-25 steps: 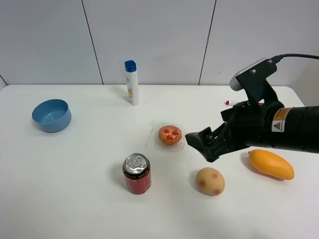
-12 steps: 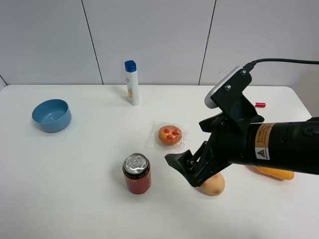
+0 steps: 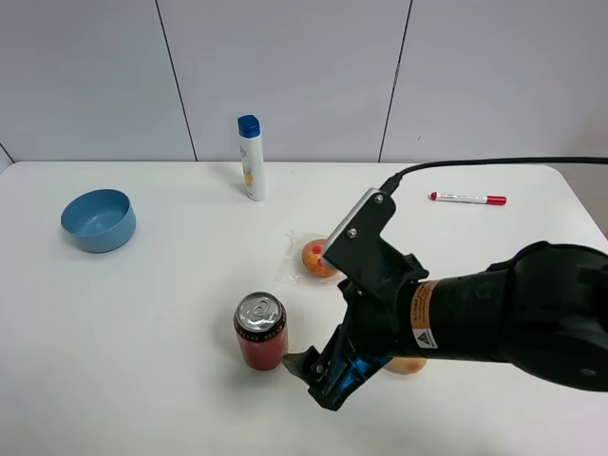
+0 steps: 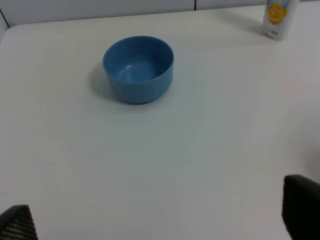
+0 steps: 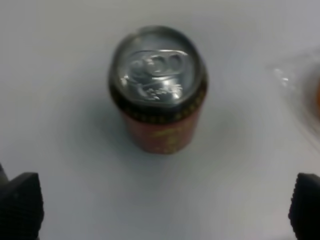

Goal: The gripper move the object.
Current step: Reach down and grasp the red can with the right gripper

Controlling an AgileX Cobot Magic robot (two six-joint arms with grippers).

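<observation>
In the high view the right arm's black bulk fills the lower middle and right of the frame. Only a tan sliver of a potato (image 3: 410, 367) shows under it, and the wrapped pastry (image 3: 311, 256) at centre is half covered. The red can (image 3: 261, 332) stands upright at lower left of centre, fully in view. The right gripper (image 3: 309, 377) is still well above the table, right of the can in the high view, its tips not near the can's base. Its wrist view is blurred and shows only two black fingertips (image 5: 20, 205), cut off by the frame and spread wider than the can, which stands ahead of them. The left gripper (image 4: 160, 220) is likewise spread wide and empty, facing a blue bowl (image 4: 138, 68).
</observation>
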